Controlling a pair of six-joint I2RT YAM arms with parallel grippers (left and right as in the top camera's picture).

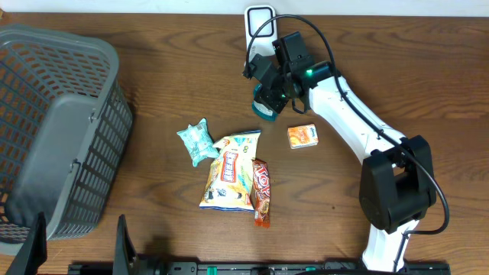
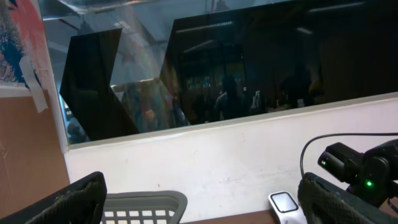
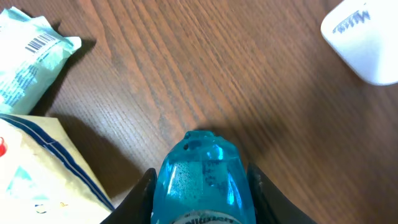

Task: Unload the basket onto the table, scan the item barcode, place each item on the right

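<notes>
Your right gripper (image 3: 200,183) is clamped on the blue bottle (image 1: 267,108), upper centre of the overhead view, and your left gripper (image 2: 205,200) gapes wide.

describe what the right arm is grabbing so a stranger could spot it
Find the white scanner at the far edge of the table; the right tool sits just before it. Between its fingers is a blue bottle, the only see-through plastic among snack packets and an orange box.

The table (image 1: 160,69) is brown wood-grain, the basket (image 1: 103,153) grey lattice, the bottle (image 3: 202,177) translucent blue, the box (image 1: 302,137) seemingly orange.
</notes>
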